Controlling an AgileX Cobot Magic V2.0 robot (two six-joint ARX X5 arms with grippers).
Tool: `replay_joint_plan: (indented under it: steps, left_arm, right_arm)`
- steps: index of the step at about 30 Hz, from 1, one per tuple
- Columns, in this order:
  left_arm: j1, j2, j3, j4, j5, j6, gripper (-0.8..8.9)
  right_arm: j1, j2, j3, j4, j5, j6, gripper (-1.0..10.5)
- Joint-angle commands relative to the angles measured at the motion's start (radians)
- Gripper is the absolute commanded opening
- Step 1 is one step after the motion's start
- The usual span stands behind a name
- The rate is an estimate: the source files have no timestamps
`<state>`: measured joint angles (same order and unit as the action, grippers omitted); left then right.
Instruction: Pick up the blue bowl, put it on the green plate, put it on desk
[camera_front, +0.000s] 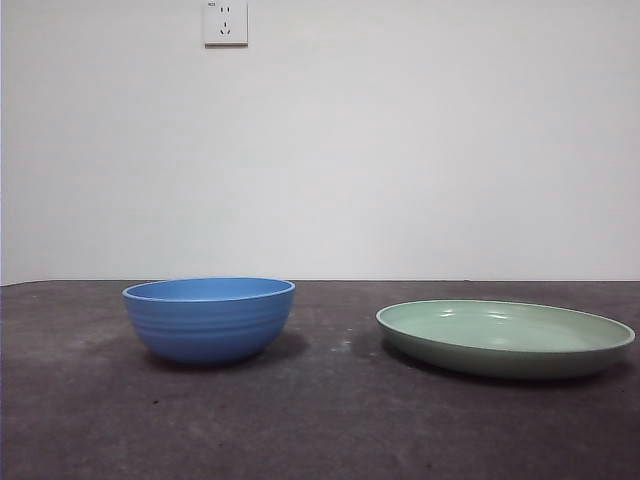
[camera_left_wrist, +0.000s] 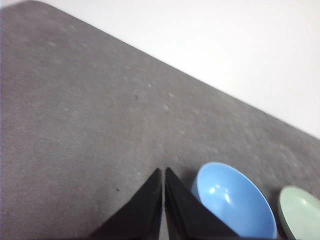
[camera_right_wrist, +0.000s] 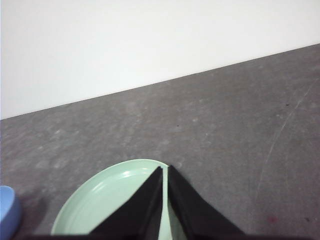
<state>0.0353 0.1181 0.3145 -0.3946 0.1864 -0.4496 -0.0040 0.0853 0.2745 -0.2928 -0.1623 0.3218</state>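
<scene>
The blue bowl (camera_front: 209, 318) stands upright on the desk (camera_front: 320, 420), and from the left wrist view its glossy inside (camera_left_wrist: 235, 200) shows nothing in it. The green plate (camera_front: 505, 337) lies flat on the desk beside it, well apart from the bowl with a bare stretch of tabletop between them; its shallow well (camera_right_wrist: 107, 202) shows nothing in it either. In the front view the bowl sits toward the left and the plate toward the right, both about the same way back from the camera. Faint horizontal ridges run round the bowl's outside. No brand or label can be read on either dish. On the pale wall behind the desk a white wall socket (camera_front: 225, 22) is mounted high up; a small mark at its top corner is too tiny to read. The left gripper (camera_left_wrist: 163, 172) hangs above the desk just beside the bowl, its two black jaws pressed nearly together with only a thin slit between them, holding nothing. The right gripper (camera_right_wrist: 165, 170) hangs over the near part of the plate, its jaws likewise drawn together to a narrow slit and gripping nothing. Neither arm shows in the front view, and nothing stands between the bowl and the plate.
</scene>
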Motion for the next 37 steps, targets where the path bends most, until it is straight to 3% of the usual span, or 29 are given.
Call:
replay_joint_plan:
  steps: [1,11,15,20,28,37]
  left_arm:
    - [0.002,0.061,0.090,-0.042,0.045,0.076,0.09]
    - [0.000,0.354,0.369,-0.281,0.245,0.301,0.09]
    - [-0.023,0.446,0.457,-0.376,0.272,0.364,0.09]
    - [-0.097,0.542,0.549,-0.508,0.312,0.429,0.09]
    - [-0.219,0.587,0.592,-0.593,0.323,0.458,0.09]
    - [-0.234,0.587,0.592,-0.601,0.323,0.457,0.35]
  right_arm:
    - [0.000,0.058,0.097,-0.040,-0.026,-0.035,0.1]
    - [0.003,0.379,0.437,-0.367,-0.208,-0.268,0.1]
    - [0.014,0.493,0.549,-0.493,-0.280,-0.342,0.1]
    - [0.059,0.603,0.657,-0.653,-0.308,-0.407,0.1]
    - [0.173,0.652,0.696,-0.789,-0.310,-0.443,0.1]
    - [0.209,0.652,0.696,-0.808,-0.310,-0.438,0.1]
